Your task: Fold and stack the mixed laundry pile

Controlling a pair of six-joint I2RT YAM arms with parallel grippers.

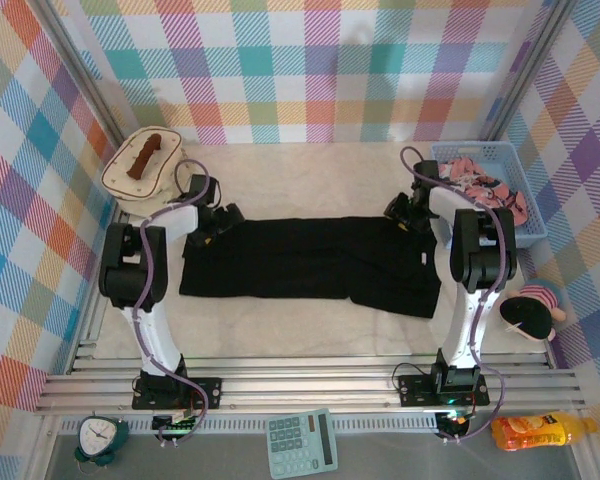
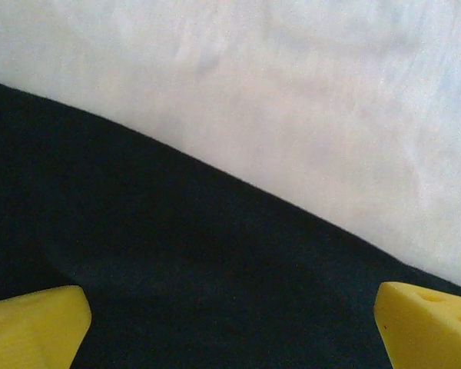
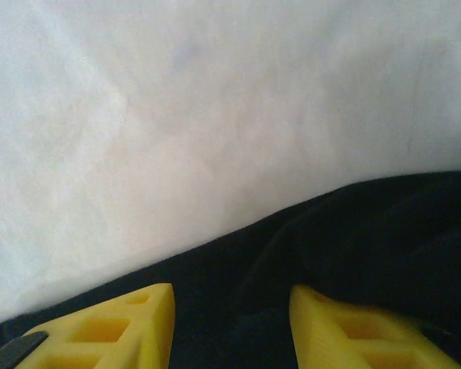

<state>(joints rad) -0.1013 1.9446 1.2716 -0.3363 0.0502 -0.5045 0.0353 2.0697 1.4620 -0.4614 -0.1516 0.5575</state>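
**Two robot arms poised over flattened black trousers**

A pair of black trousers lies spread as a long band across the middle of a white table. One arm reaches to each of its far corners. The left gripper stands wide apart above the dark cloth, with nothing between its yellow fingers. The right gripper is parted more narrowly, and black fabric lies just under the gap, not visibly pinched. A pink printed garment sits bunched in a blue basket at the far right, well apart from the trousers.

The main risk looks like snagging. The right fingers sit so close to the cloth that lifting away could drag the far edge and spoil the flat lay. The trousers' near right corner hangs lower than the rest, so a further fold could come out crooked. The pink garment is not yet folded, and pulling it out could tip the basket.
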